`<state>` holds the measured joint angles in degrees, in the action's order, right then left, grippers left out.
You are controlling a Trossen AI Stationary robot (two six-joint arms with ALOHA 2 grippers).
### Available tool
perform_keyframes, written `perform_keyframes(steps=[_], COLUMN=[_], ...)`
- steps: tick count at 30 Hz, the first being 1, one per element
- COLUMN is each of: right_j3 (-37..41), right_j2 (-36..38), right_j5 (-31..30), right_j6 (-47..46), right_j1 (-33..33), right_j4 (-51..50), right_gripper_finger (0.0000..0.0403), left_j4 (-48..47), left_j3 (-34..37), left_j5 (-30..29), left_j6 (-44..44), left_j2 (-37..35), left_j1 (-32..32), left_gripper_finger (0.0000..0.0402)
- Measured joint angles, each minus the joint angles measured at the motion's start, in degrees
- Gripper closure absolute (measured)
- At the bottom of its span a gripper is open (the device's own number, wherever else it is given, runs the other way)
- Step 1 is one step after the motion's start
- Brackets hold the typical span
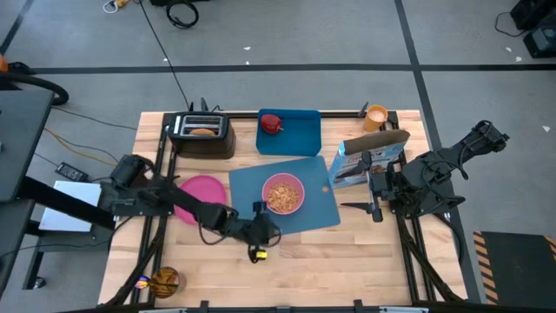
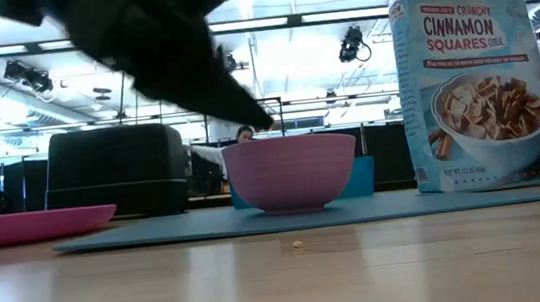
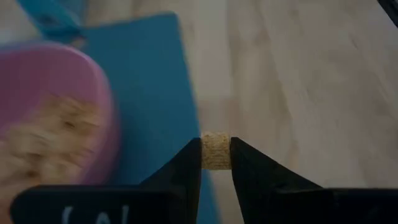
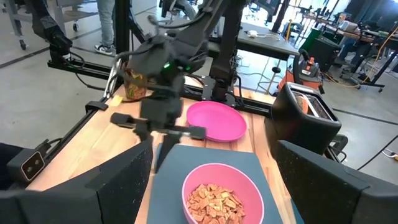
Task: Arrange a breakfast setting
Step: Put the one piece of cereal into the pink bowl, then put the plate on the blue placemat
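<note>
The pink bowl [image 1: 283, 193] holds cereal and stands on the large blue mat [image 1: 304, 213]. The pink plate [image 1: 198, 185] lies on the table left of the mat. The toast slice [image 1: 201, 132] sticks up from the black toaster. The red apple [image 1: 271, 123] lies in the blue tray. The orange cup [image 1: 376, 116] stands at the far right. The spoon is out of view. My left gripper [image 1: 261, 229], at the mat's near left corner, is shut on a small cereal piece [image 3: 216, 151]. My right gripper [image 1: 375, 207] is open and empty beside the mat's right edge. My left gripper pinches the small tan cereal piece by its two sides [image 3: 216, 152] between its two fingertips. The piece sits at the free ends of the fingers, clear of the table, over the mat's edge [image 3: 186, 118] beside the bowl [image 3: 50, 118].
A cereal box [image 1: 369, 156] stands right of the mat, close to my right arm. The black toaster [image 1: 201, 139] and the blue tray [image 1: 295, 137] are at the far edge. A jar [image 1: 163, 280] is at the near left corner. A crumb [image 2: 297, 244] lies on the wood.
</note>
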<state>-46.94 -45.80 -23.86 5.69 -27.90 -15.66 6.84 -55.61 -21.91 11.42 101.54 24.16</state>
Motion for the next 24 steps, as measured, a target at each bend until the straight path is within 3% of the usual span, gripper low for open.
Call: perform_keyframes(steps=[6, 15, 24], right_j3=[0.0, 0.0, 0.0], right_j2=[0.0, 0.0, 0.0], right_j5=[1.7, 1.2, 1.1], right_j6=[-1.0, -1.2, -1.1], right_j1=[0.0, 0.0, 0.0], right_j4=[-1.2, -2.0, -2.3], right_gripper_finger=[0.0055, 0.0055, 0.0055], left_j4=[0.4, -0.4, -0.8], left_j3=[-0.1, -0.1, -0.1], left_j5=[0.1, 5.2, 8.3], left_j6=[-7.7, -10.3, -9.9], left_j2=[-4.9, -2.6, -3.0], left_j1=[-6.1, -16.9, -19.6], left_gripper_finger=[0.0315, 0.0308, 0.0213])
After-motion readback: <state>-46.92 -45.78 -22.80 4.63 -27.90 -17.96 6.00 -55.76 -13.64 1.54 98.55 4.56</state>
